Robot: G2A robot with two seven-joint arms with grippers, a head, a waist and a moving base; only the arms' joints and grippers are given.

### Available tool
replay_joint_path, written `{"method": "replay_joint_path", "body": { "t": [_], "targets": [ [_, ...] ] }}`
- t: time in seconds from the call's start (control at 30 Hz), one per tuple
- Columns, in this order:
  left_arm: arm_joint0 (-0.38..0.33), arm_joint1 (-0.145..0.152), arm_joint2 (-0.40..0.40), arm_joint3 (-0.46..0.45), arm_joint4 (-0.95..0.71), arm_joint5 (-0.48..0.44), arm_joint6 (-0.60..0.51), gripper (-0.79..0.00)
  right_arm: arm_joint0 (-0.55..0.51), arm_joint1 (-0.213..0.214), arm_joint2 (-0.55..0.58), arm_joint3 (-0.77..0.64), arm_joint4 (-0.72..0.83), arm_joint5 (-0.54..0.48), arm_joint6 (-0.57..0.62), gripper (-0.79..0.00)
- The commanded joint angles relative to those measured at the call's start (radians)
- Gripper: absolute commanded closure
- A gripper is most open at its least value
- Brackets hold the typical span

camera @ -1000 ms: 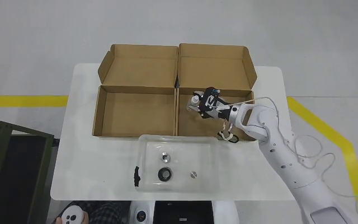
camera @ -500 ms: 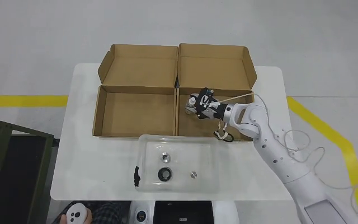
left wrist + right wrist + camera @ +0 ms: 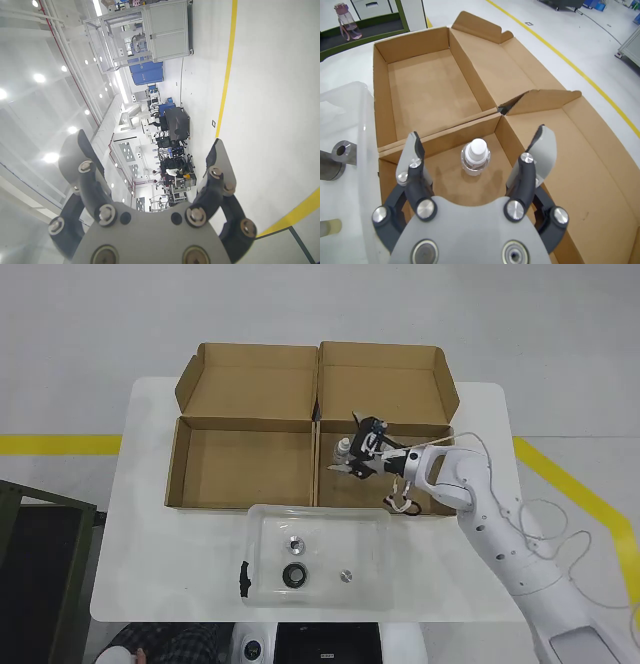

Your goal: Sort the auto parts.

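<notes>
Change: right end effector [image 3: 478,133] has let go, spread wide, empty | small clear bottle with white cap [image 3: 475,160] now stands upright in right brown cardboard box [image 3: 570,155] | judgement: one part sorted, grey metal parts [image 3: 293,545] wait in clear plastic bin [image 3: 370,549]

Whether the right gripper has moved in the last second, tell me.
Yes: the right gripper edged slightly toward the boxes' shared wall and opened, the bottle standing before it.
</notes>
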Motion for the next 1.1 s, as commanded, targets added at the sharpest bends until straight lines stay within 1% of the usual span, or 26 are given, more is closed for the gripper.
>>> {"method": "replay_joint_path", "body": {
  "t": [0.0, 0.1, 0.2, 0.33, 0.5, 0.77, 1.07],
  "targets": [
    [0.0, 0.0, 0.0, 0.0, 0.0, 0.0, 0.0, -0.785, -0.031, 0.011, 0.028, -0.078, -0.021, -0.013, 0.038, -0.785],
    [0.0, 0.0, 0.0, 0.0, 0.0, 0.0, 0.0, -0.785, -0.084, 0.024, 0.068, -0.167, -0.013, -0.019, 0.084, -0.785],
    [0.0, 0.0, 0.0, 0.0, 0.0, 0.0, 0.0, -0.785, -0.145, 0.037, 0.109, -0.259, 0.029, -0.023, 0.149, -0.785],
    [0.0, 0.0, 0.0, 0.0, 0.0, 0.0, 0.0, -0.785, -0.234, 0.056, 0.163, -0.391, 0.039, -0.06, 0.231, -0.785],
    [0.0, 0.0, 0.0, 0.0, 0.0, 0.0, 0.0, -0.785, -0.34, 0.077, 0.204, -0.514, 0.024, -0.117, 0.298, -0.785],
    [0.0, 0.0, 0.0, 0.0, 0.0, 0.0, 0.0, -0.785, -0.469, 0.098, 0.218, -0.613, -0.025, -0.158, 0.378, -0.785],
    [0.0, 0.0, 0.0, 0.0, 0.0, 0.0, 0.0, -0.785, -0.519, 0.11, 0.176, -0.641, -0.092, -0.2, 0.44, -0.785]
  ]
}}
